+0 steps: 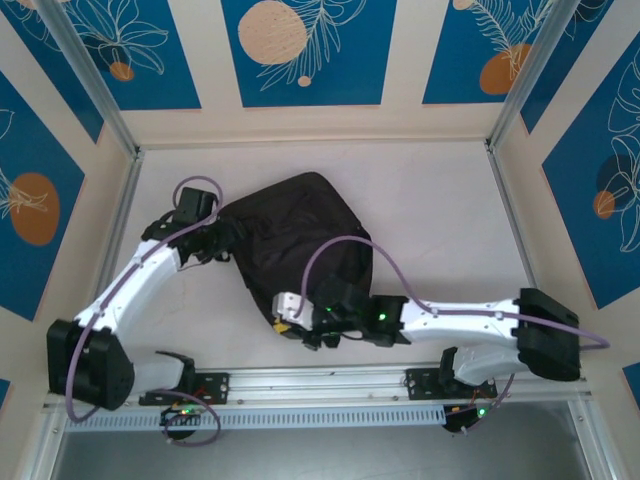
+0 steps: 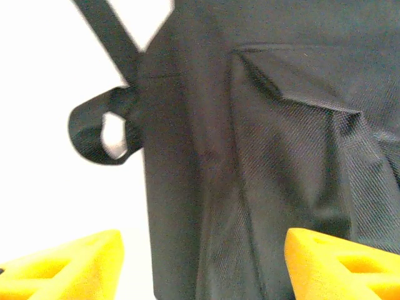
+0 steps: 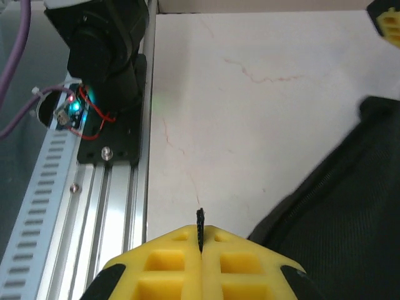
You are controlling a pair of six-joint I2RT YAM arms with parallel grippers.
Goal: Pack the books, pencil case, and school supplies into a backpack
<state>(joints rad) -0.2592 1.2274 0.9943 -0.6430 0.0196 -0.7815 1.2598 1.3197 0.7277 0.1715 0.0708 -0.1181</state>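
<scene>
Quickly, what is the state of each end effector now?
Left end effector: open, fingers apart in front of the backpack.
Right end effector: closed on a thin black tab.

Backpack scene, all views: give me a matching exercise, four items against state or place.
Items:
1 large soft black fabric backpack
2 left hand
3 right hand
4 black webbing strap loop

States and places:
A shut on thin black tab
B lying on pale table
C open
D sticking out at backpack's edge

Pairs: 1-B, 2-C, 3-A, 4-D
</scene>
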